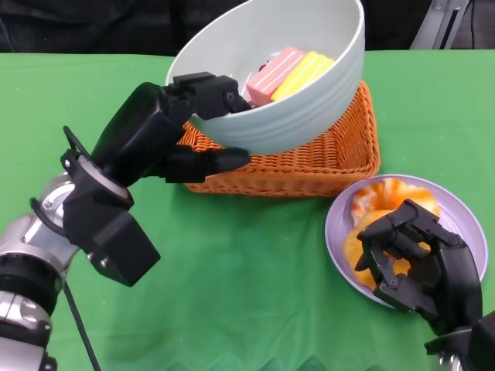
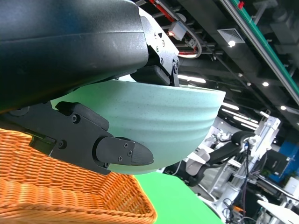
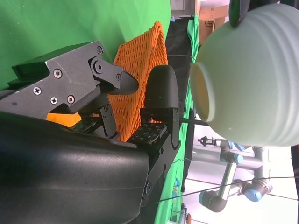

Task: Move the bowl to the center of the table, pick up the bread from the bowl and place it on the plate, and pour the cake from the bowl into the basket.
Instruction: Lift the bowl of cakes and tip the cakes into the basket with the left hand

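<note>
Bright, even light from overhead; head view sharp w/ rich colour. Soft shadow under the basket on the green table, darker patch below the left hand. Mild sheen on the bowl rim, no harsh glare. Right wrist view: bkgd beyond the bowl blown out near white, the right hand's shell close up, dark, slightly soft. Left wrist view: ceiling lamps glare as small hot spots, far room a bit hazy.
</note>
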Controlling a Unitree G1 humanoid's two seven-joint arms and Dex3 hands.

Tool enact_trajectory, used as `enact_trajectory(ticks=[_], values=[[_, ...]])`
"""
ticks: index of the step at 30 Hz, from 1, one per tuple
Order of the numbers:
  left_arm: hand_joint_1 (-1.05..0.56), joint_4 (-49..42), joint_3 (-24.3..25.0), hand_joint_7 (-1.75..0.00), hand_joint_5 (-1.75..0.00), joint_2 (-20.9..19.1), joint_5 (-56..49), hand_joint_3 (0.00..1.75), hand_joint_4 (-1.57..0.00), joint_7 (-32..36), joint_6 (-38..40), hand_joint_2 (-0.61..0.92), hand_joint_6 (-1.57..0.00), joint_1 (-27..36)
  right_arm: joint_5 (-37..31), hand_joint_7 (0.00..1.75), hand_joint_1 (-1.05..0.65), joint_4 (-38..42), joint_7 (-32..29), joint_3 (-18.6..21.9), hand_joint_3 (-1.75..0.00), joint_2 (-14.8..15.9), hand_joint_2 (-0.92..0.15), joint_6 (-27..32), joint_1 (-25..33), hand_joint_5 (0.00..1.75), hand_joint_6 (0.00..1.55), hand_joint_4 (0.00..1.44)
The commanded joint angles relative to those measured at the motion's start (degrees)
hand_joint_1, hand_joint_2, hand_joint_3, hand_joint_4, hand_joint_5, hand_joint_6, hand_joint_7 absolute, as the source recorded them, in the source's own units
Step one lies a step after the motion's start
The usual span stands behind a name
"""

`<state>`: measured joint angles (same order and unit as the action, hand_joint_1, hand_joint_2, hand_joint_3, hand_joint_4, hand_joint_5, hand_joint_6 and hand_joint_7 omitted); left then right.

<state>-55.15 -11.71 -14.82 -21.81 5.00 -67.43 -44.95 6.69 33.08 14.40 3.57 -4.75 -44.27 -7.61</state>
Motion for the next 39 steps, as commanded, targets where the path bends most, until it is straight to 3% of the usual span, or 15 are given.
enact_trajectory(ticks=[1, 8, 13, 30, 39], values=[[-0.09, 1.3, 1.4, -1.28, -1.52, 0.6, 3.9, 0.48, -0.57, -1.9, 0.0, 0.91, -0.64, -2.7, 0.3, 1.28, -0.09, -1.6, -0.2, 0.0, -0.85, 0.9, -0.69, 0.9, 1.0, 1.62, 0.65, 0.70], [-0.14, 1.2, 2.1, -1.29, -1.57, 1.5, 6.3, 0.50, -0.57, -5.4, 0.1, 0.89, -0.63, -3.6, -0.3, 1.29, -0.05, -1.8, -0.7, -0.6, -0.96, 0.5, -0.64, 1.3, 1.3, 1.61, 0.65, 0.72], [-0.12, 1.2, 2.4, -1.29, -1.63, 2.2, 7.2, 0.51, -0.55, -6.9, 0.7, 0.89, -0.64, -3.8, 0.1, 1.29, -0.08, -0.9, -0.2, -0.9, -0.93, 0.1, -0.65, 0.7, 0.9, 1.60, 0.66, 0.74], [-0.15, 2.3, 4.6, -1.28, -1.50, 8.7, 20.0, 0.58, -0.61, -22.0, 9.9, 0.87, -0.68, -4.0, -0.6, 1.29, -0.08, -0.8, -1.0, -1.8, -0.92, 0.2, -0.66, 0.8, 1.3, 1.61, 0.66, 0.73], [-0.19, 2.2, 6.4, -1.28, -1.50, 10.7, 20.8, 0.55, -0.62, -23.3, 12.7, 0.88, -0.68, -3.9, 0.5, 1.31, -0.09, -0.3, -0.2, -1.9, -0.92, -0.1, -0.66, 0.6, 1.4, 1.62, 0.65, 0.72]])
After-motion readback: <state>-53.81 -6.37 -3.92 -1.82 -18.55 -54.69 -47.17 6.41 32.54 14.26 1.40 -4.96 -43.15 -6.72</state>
